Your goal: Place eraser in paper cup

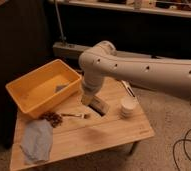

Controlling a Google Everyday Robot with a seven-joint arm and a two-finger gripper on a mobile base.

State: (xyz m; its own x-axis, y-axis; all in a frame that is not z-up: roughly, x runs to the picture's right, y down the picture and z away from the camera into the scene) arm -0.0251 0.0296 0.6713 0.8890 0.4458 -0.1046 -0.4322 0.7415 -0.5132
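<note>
Your gripper (92, 101) hangs high over the middle of the table (109, 135), its fingers clamped on the eraser (101, 106). The eraser is tilted, just beside the cup (127, 107) and apart from it. The yellow bin (24, 92) sits beyond.
</note>
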